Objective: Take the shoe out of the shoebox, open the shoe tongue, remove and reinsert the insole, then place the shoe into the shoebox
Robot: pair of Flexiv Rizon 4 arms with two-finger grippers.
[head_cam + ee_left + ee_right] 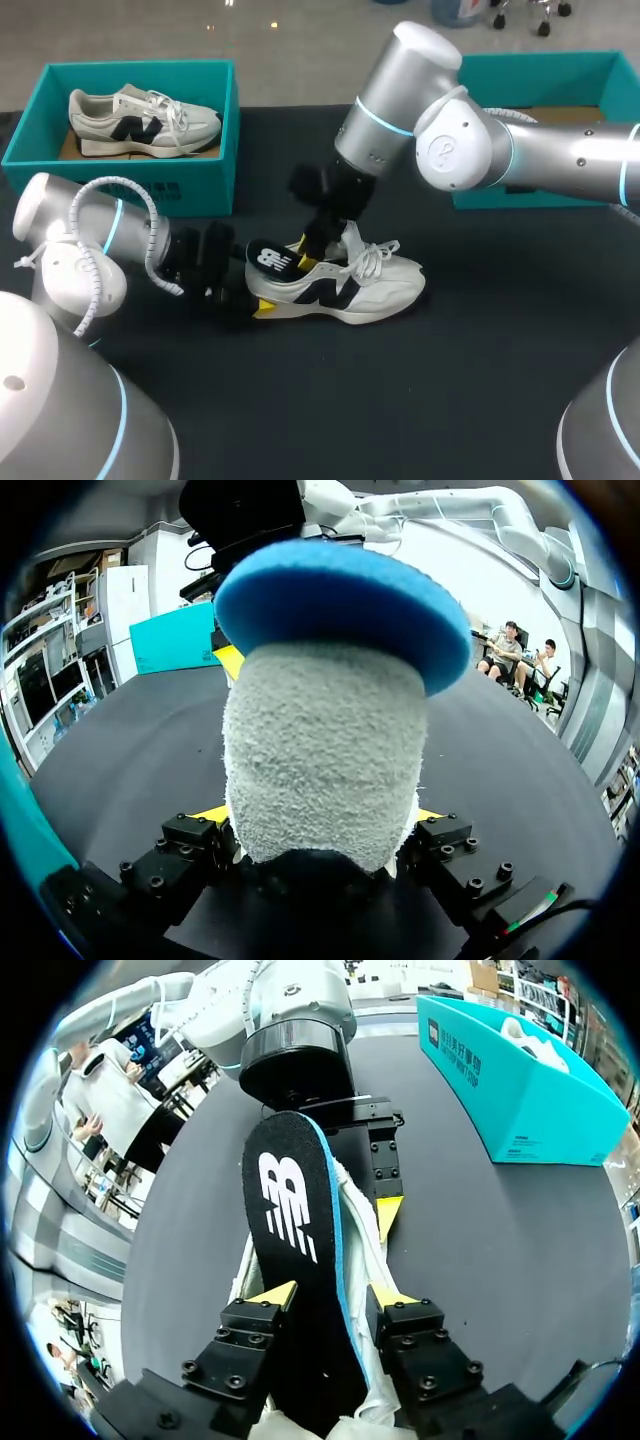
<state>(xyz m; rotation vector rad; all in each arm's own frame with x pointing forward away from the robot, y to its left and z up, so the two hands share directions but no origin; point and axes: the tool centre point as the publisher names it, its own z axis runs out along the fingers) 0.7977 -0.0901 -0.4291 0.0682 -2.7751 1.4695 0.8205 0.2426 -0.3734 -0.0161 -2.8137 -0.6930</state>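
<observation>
White-and-black laced fabric sneaker (370, 285) sits on its sole at frame centre on the black matte table (450, 400), toe to the right, outside any box; black foam insole with white logo and blue underside (268, 258) sticks up out of the heel opening, front part down inside the shoe; right gripper (332, 1295) clamps the insole by its edges, a yellow tip on each side; left gripper (320, 825) clamps the sneaker's grey fuzzy heel from the left; open teal cardboard shoebox (215, 150) at upper left holds a second matching sneaker (140, 120); another teal box (560, 68) at upper right. Risks, as a judgement: insole may buckle or fold near the toe if pushed at this angle; it may slip from the thin edge pinch; heel could twist out of the left hold and tip the shoe; laces near the right fingers could snag. Hidden: insole's toe end, tongue position under the right arm, upper-right box contents; cannot tell whether the insole is going out or in.
</observation>
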